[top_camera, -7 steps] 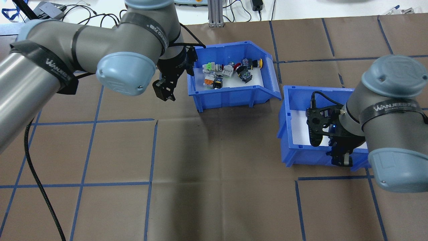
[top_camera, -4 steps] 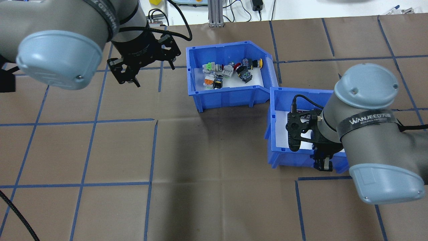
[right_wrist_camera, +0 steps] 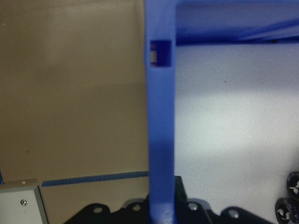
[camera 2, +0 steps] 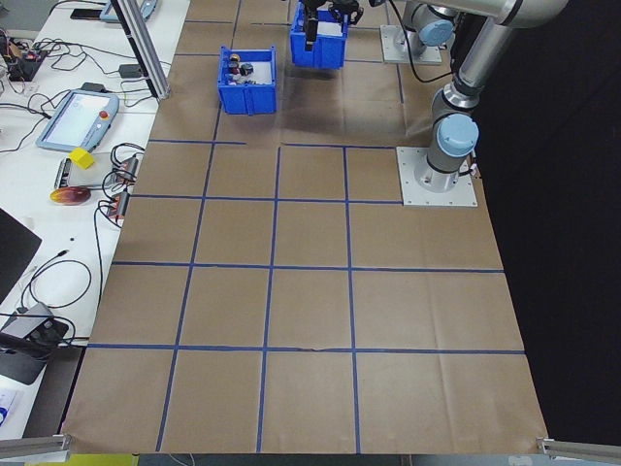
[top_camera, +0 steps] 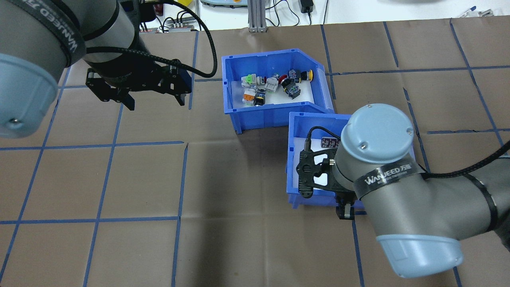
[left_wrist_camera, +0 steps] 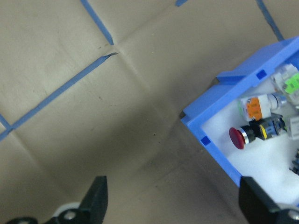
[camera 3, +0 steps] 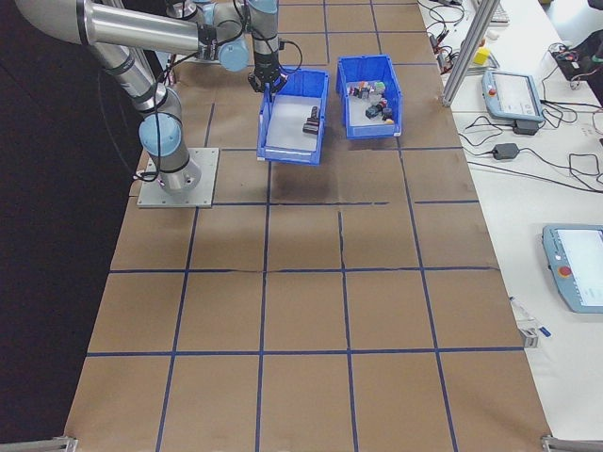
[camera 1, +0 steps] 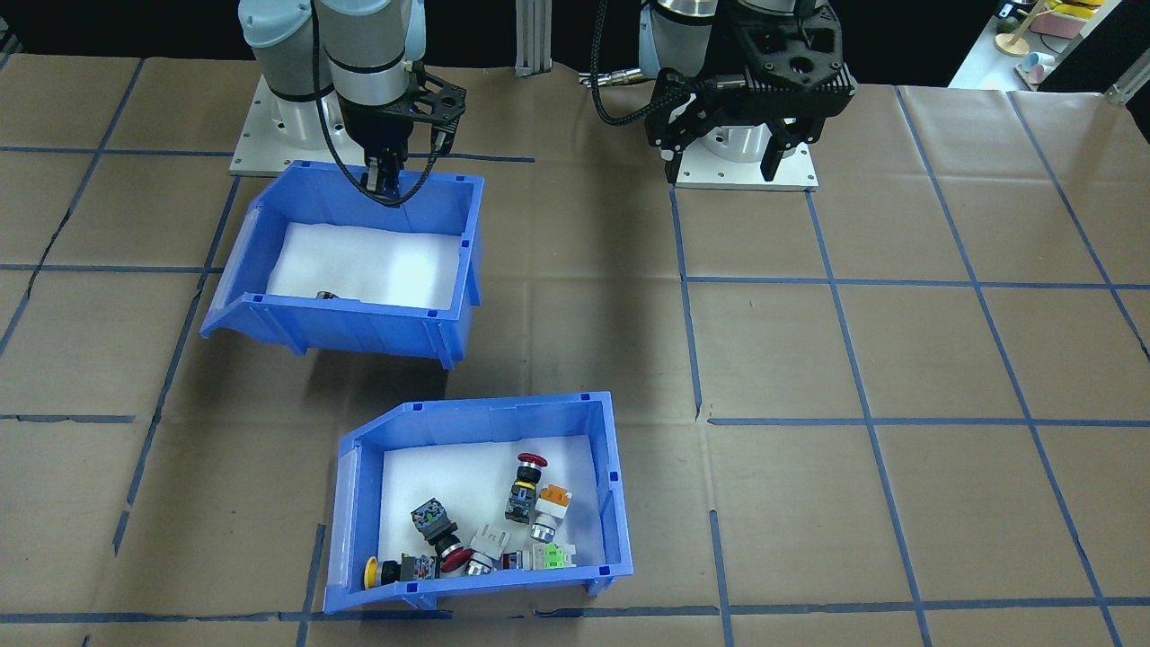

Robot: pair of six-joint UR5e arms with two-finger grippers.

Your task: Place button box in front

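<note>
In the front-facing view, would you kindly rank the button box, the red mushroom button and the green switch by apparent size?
1. Button box, by far the largest.
2-3. Red mushroom button and green switch: both small and look alike, so no ranking between them.

A robotics lab: a tabletop [camera 2: 310, 291] covered in brown paper with a blue tape grid, arm bases bolted to metal plates [camera 2: 437, 178], teach pendants [camera 3: 577, 268] and loose cables [camera 2: 53, 272] along the side benches at the frame edges.

Bright even overhead light; soft shadows on paper; wrist views mostly sharp.
</note>
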